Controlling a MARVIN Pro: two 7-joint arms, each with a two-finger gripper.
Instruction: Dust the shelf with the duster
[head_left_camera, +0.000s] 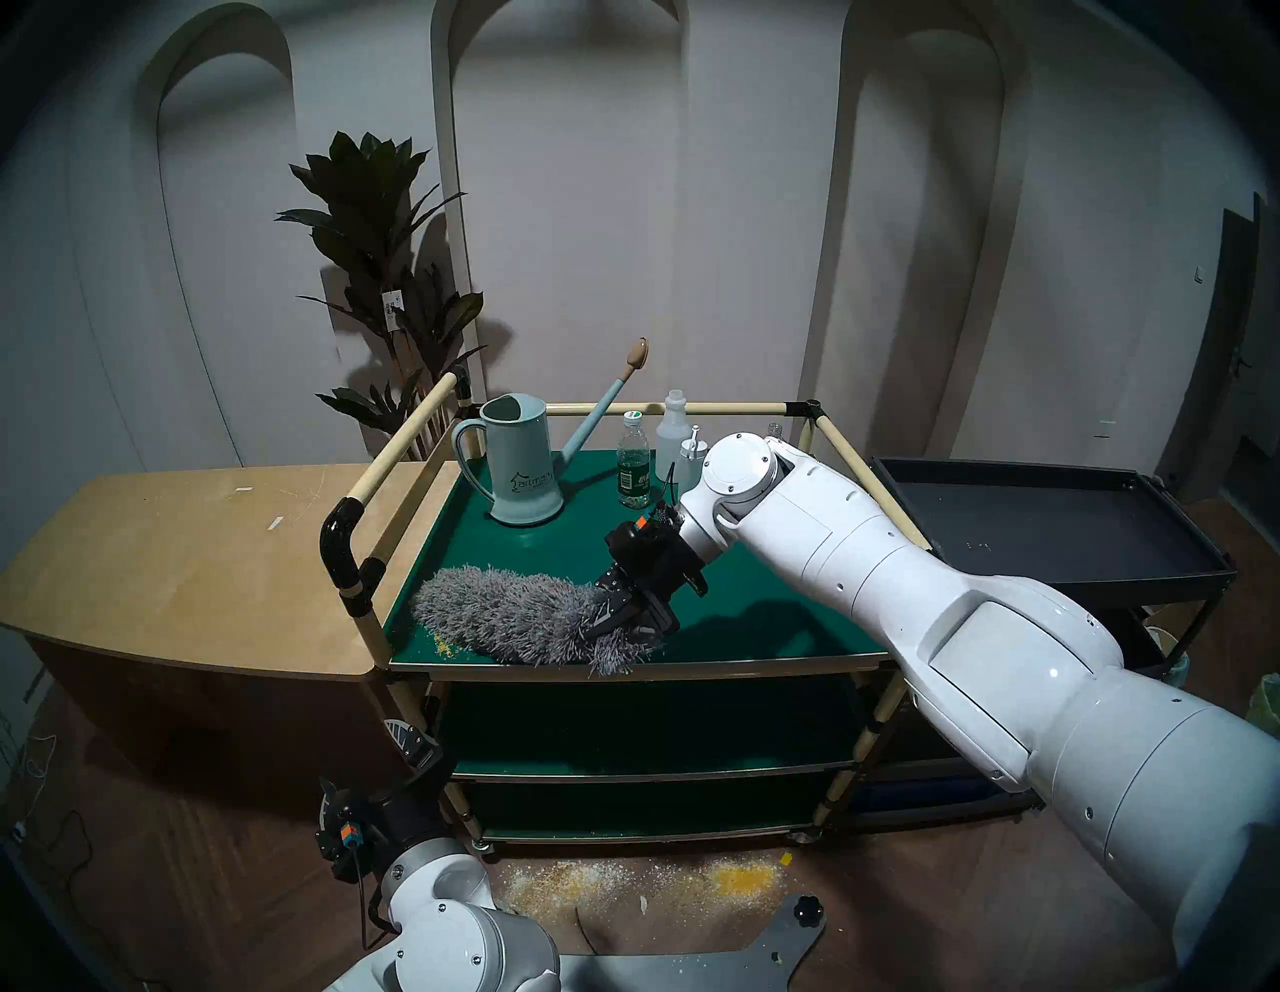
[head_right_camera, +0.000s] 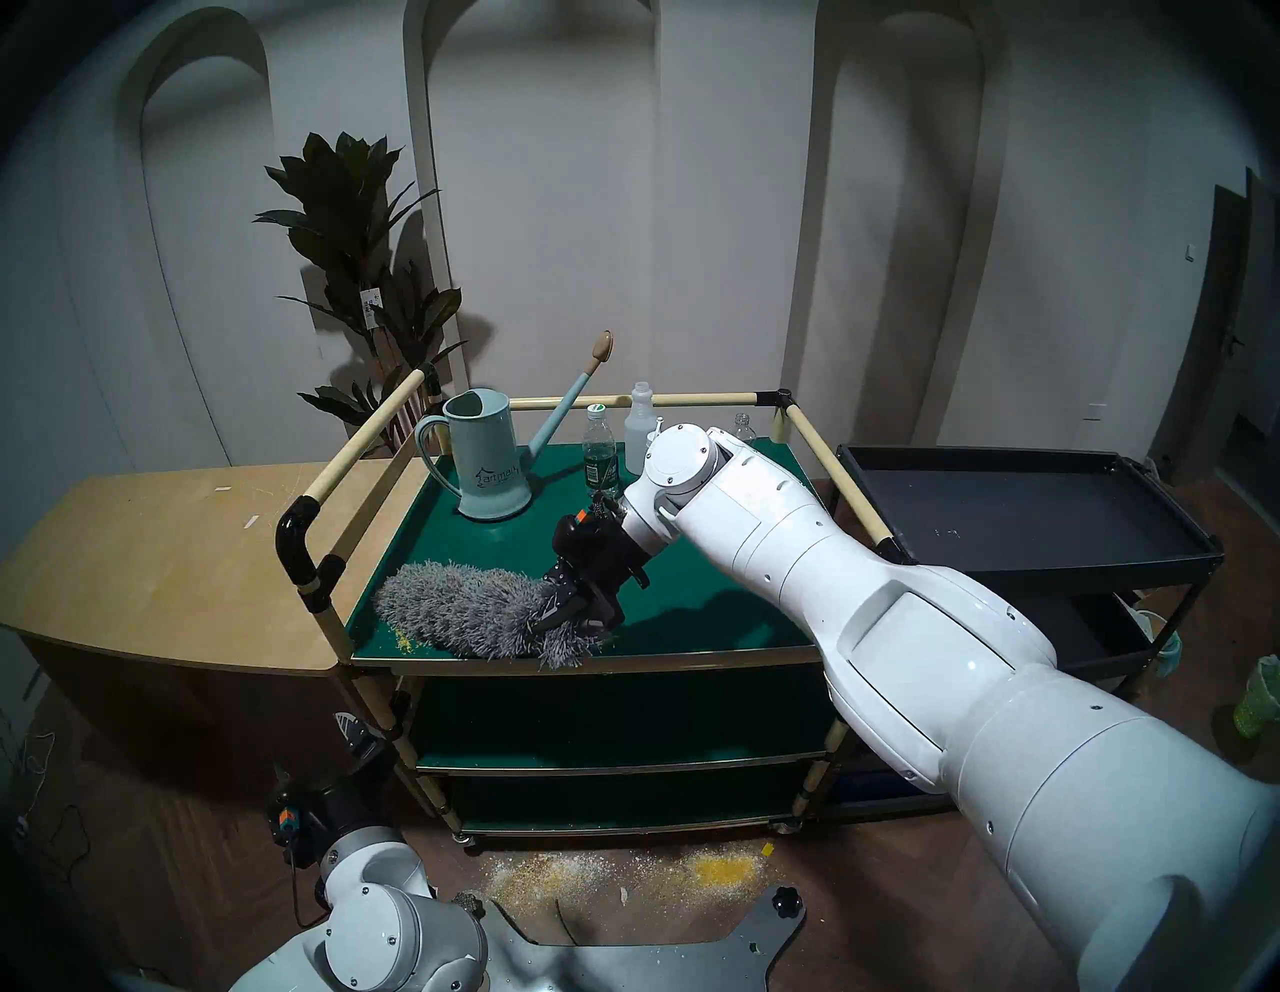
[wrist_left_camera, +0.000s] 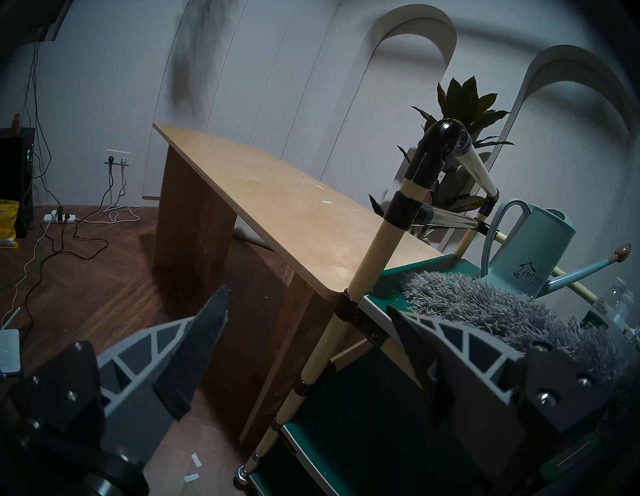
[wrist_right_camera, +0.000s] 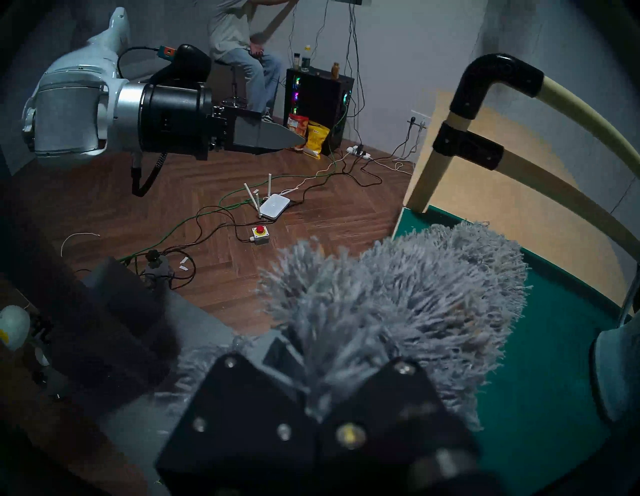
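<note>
The shelf is the dark-green top board of the cream-railed cart. The grey fluffy duster lies along its front left part, its tip toward the left rail. My right gripper is shut on the duster's right end, strands spilling over the front edge. In the right wrist view the duster sticks out from between the shut fingers over the green board. Its handle is hidden. A few yellow crumbs lie by the front left corner. My left gripper is open and empty, low beside the cart's front left leg.
A pale blue watering can and several bottles stand at the back of the shelf. A wooden table adjoins the cart's left, a black tray cart its right. Yellow and white crumbs cover the floor in front.
</note>
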